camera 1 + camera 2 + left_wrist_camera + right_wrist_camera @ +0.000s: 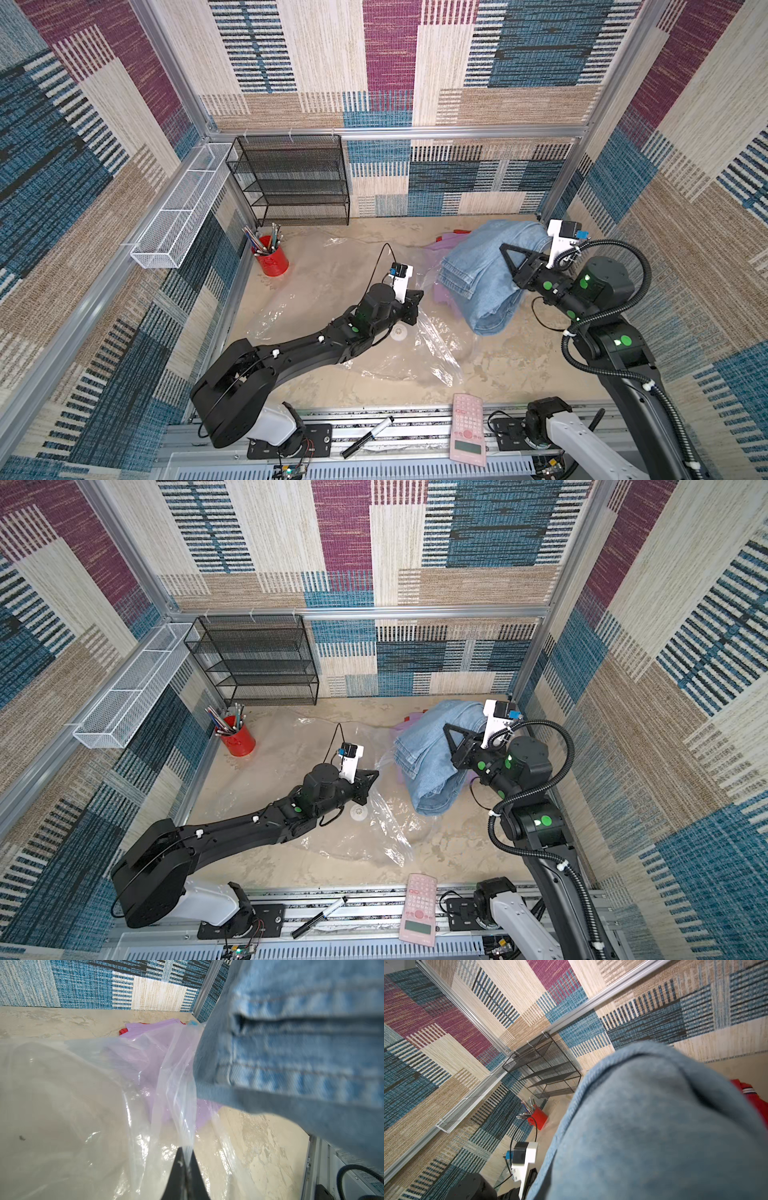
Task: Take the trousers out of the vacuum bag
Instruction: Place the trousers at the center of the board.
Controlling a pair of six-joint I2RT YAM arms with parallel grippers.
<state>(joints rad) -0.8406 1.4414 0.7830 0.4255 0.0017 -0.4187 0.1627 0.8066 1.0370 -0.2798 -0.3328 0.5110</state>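
Beige marbled table (519,365) carries everything you are working with. Across its middle lies the clear vacuum bag (436,357), crinkled and mostly flat. Your light-blue denim trousers (478,266) hang folded at the far right, lifted off the table and outside the bag. Beneath them the lilac trousers (149,1026) lie partly covered by the bag's plastic, and an edge of the red trousers (756,1095) shows beyond, toward the far wall. Your right pincer (509,253) is clamped on the denim; your left pincer (185,1155) is closed tight on a fold of the bag. The small white valve (398,331) sits just on its near side.
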